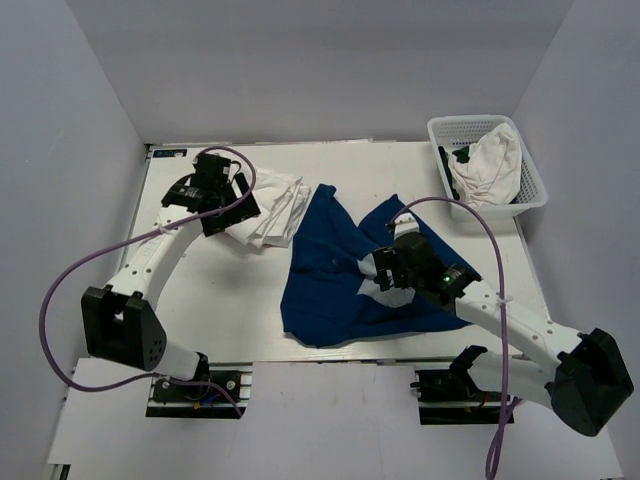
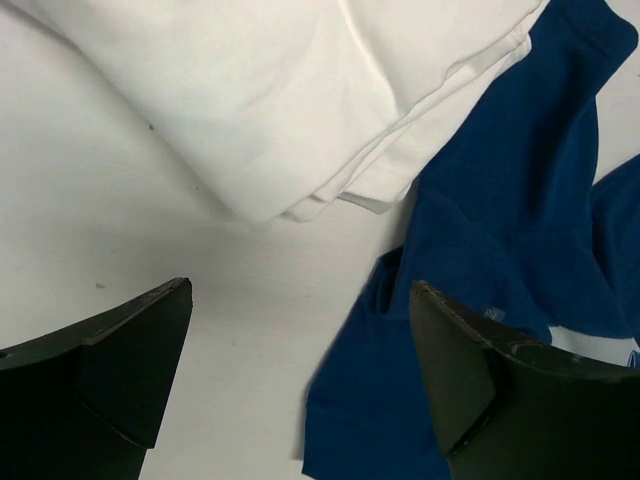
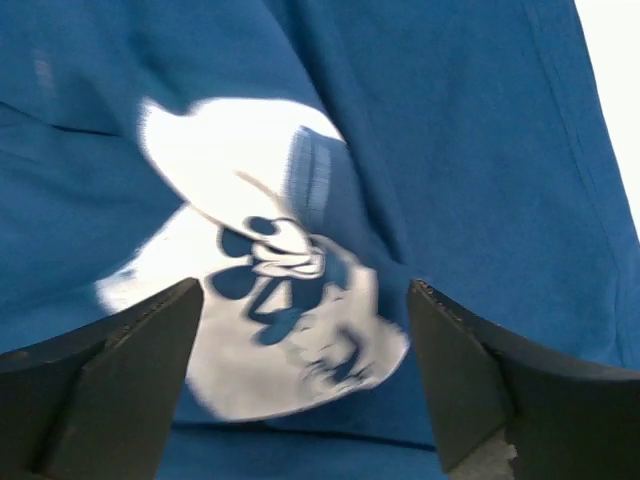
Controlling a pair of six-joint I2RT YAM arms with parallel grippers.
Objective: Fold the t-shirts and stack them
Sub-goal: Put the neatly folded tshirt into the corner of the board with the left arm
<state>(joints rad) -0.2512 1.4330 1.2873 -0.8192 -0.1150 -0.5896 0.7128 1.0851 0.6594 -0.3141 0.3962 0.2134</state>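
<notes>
A dark navy blue t-shirt (image 1: 335, 275) lies crumpled and spread at the middle of the table, its pale cartoon print (image 3: 265, 300) facing up. Folded white t-shirts (image 1: 272, 208) lie in a pile at the back left, their edge almost touching the navy one. My left gripper (image 1: 232, 208) hovers over the near edge of the white pile (image 2: 300, 100), open, with bare table and a navy corner (image 2: 480, 260) between its fingers. My right gripper (image 1: 377, 272) hangs open just above the print, its fingertips (image 3: 150, 340) apart and holding nothing.
A white lattice basket (image 1: 437, 135) stands at the back right with white cloth (image 1: 492, 160) heaped in it. Grey walls close in on the table's left, back and right sides. Purple cables loop off both arms.
</notes>
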